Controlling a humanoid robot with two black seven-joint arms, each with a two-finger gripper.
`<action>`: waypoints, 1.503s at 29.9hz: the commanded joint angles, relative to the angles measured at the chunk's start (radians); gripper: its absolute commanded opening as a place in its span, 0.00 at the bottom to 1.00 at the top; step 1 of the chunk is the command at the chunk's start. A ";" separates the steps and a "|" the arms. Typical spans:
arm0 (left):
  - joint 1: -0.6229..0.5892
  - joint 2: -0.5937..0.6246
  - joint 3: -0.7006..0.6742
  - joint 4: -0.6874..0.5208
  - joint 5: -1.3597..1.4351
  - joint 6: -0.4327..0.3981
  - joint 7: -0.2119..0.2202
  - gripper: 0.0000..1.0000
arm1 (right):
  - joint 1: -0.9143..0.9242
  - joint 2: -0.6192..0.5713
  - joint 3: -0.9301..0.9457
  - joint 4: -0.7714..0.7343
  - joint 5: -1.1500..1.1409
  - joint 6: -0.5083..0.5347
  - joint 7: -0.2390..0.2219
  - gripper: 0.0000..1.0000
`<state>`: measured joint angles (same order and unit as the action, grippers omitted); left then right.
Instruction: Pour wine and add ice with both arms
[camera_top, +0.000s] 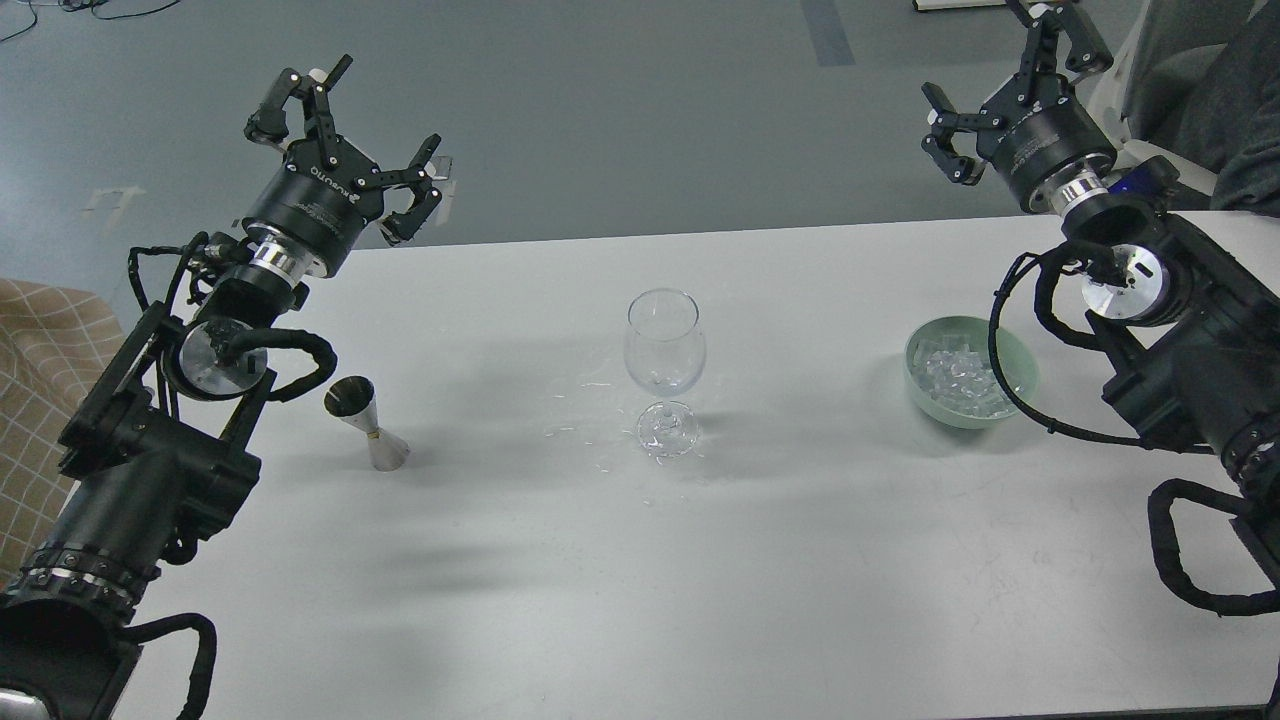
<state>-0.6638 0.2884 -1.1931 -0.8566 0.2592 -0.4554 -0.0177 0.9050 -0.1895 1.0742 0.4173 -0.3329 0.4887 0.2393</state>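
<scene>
A clear stemmed wine glass (664, 365) stands upright at the table's middle; I cannot tell whether it holds liquid. A small steel jigger (364, 422) stands to its left, tilted slightly; any wine in it is hidden. A pale green bowl (1021, 355) at the right holds a pile of clear ice cubes (958, 378). My left gripper (345, 145) is open and empty, raised above the table's far left edge, behind the jigger. My right gripper (1010, 70) is open and empty, raised beyond the table's far right edge, behind the bowl.
Small clear drops or shards (590, 425) lie scattered on the white table (700, 560) around the glass's foot. A person in dark clothing (1225, 90) is at the far right corner. A checked cloth (40, 340) is off the table's left side.
</scene>
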 joint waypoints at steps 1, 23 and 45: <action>-0.003 0.003 0.003 -0.001 0.000 -0.002 0.001 0.98 | -0.003 -0.002 0.000 0.000 0.000 0.000 0.000 1.00; 0.093 0.149 -0.077 -0.272 -0.130 0.110 0.168 0.95 | -0.005 -0.004 -0.002 0.002 -0.002 0.000 0.000 1.00; 0.815 0.153 -0.491 -0.743 -0.342 0.135 0.341 0.96 | -0.009 -0.004 -0.002 0.002 -0.002 0.000 0.000 1.00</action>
<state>0.0721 0.4572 -1.6552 -1.5698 -0.0606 -0.3125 0.3194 0.8977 -0.1933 1.0722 0.4190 -0.3345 0.4886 0.2394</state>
